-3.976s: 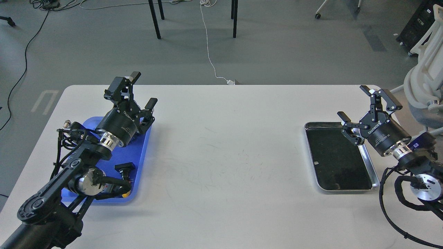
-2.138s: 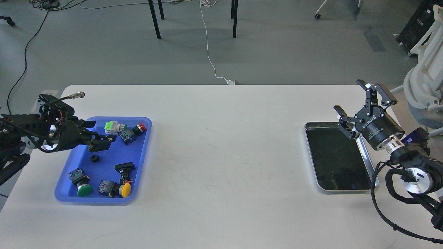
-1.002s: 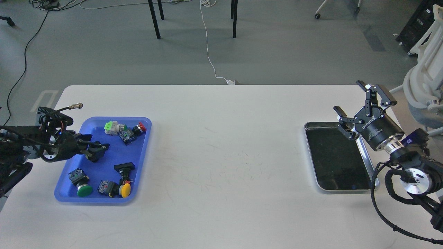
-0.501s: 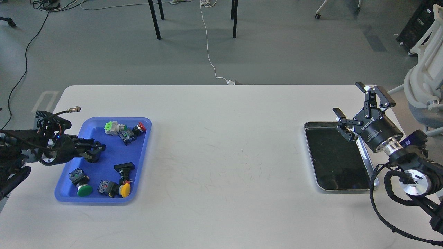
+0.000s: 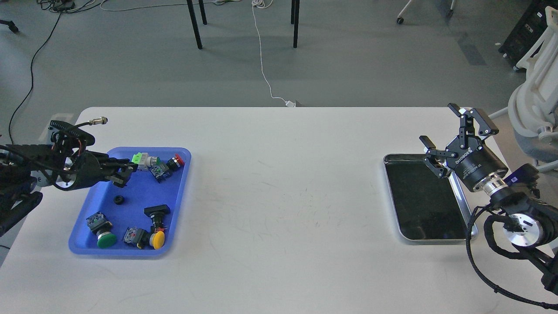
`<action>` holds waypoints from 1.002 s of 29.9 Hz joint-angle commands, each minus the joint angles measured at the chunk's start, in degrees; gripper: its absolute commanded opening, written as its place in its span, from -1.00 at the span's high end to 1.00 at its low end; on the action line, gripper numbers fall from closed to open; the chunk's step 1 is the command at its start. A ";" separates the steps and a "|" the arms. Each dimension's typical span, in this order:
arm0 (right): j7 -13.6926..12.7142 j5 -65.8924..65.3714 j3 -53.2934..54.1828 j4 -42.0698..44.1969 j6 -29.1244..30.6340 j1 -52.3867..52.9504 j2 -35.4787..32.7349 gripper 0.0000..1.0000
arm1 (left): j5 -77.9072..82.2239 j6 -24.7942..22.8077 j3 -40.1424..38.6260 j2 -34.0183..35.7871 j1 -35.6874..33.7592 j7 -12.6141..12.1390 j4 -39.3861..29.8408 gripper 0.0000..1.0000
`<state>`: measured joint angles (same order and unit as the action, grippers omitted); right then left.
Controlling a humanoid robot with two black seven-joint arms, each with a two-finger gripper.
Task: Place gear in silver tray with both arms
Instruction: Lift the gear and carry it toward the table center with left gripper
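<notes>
The gear [image 5: 118, 200], a small black ring, lies in the blue tray [image 5: 176, 205] at the left. My left gripper [image 5: 123, 173] hovers just above and behind the gear, not touching it. Its fingers look drawn together with nothing seen between them. The silver tray [image 5: 436, 239] with its black liner lies at the right and holds nothing. My right gripper [image 5: 437, 123] is open and empty above that tray's far right corner.
The blue tray also holds several push-button switches: green [image 5: 106, 239], yellow [image 5: 157, 239], red [image 5: 178, 160], and a light-green block [image 5: 138, 158]. A white chair [image 5: 538, 109] stands off the table's right end.
</notes>
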<state>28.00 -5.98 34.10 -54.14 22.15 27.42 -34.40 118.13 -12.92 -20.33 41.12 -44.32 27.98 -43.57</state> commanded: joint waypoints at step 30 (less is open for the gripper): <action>0.00 0.00 -0.96 0.08 0.09 2.72 -0.14 -0.98 | 6.87 -13.98 17.60 -36.10 -23.62 0.02 -10.93 0.76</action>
<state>28.00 -5.97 33.23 -53.97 22.21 28.75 -34.50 125.01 -26.95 -4.69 8.74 -67.91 28.00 -56.94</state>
